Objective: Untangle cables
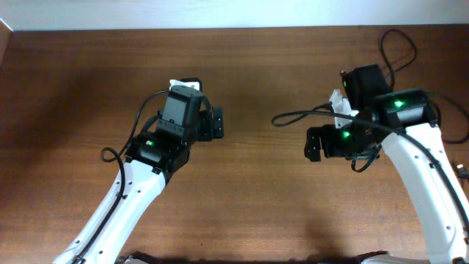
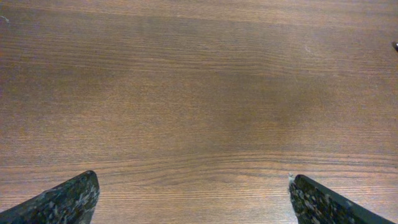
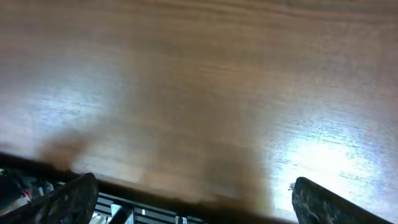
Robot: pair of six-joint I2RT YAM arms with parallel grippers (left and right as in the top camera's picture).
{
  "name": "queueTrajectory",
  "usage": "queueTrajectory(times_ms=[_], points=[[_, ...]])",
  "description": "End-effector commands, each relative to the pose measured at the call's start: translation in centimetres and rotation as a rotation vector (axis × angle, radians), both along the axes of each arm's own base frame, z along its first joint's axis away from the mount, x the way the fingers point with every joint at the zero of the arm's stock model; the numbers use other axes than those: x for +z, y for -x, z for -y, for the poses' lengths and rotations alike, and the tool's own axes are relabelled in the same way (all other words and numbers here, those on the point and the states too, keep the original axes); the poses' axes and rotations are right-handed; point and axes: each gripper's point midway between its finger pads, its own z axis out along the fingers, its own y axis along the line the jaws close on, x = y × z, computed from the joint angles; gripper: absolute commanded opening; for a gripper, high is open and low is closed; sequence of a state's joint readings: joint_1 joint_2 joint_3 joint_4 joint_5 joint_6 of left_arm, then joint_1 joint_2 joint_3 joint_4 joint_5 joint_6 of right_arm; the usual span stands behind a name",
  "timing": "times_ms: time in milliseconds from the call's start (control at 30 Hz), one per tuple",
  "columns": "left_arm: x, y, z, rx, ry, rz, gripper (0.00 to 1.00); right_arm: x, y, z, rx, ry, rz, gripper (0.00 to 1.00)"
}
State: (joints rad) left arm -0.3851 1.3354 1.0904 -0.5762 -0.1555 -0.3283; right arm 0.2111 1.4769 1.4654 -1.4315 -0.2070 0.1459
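- The tabletop (image 1: 73, 88) is dark brown wood. Both arms reach in from the bottom of the overhead frame.
- The left pincer (image 1: 216, 123) sits left of centre and points toward the right of the frame. In the left wrist view its fingers (image 2: 68, 199) stand in the two lower corners, spread wide, with only wood grain between them.
- The right pincer (image 1: 314, 143) sits right of centre and points toward the left. In the blurred right wrist view it is also spread wide (image 3: 194, 178), with nothing pinched.
- Several thin black cables show in the overhead view. A loop of one hangs in the air between the two pincers. From there it arcs right and runs onto the right arm.
- That loop is near the right pincer, above and to its left, and not touching it. It is well apart from the left pincer.
- This cord is not loose but part of the arm's own wiring.
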Motion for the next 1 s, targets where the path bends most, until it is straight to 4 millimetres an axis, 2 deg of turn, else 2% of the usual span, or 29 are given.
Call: queueTrajectory(times_ms=[0,100,200,967], points=[[0.26,-0.11,-0.19,0.002,-0.009,0.010,0.99,-1.47,0.42,0.01,0.011,0.010,-0.027,0.99],[0.26,-0.11,-0.20,0.002,-0.010,0.010,0.99,-2.27,0.37,-0.09,0.012,0.005,-0.030,0.99],[0.26,-0.11,-0.20,0.002,-0.010,0.010,0.99,-2.24,-0.12,-0.21,0.012,0.000,-0.010,0.99],[0.26,-0.11,-0.19,0.002,-0.009,0.010,0.99,-2.24,-0.14,-0.19,0.012,0.001,-0.009,0.99]])
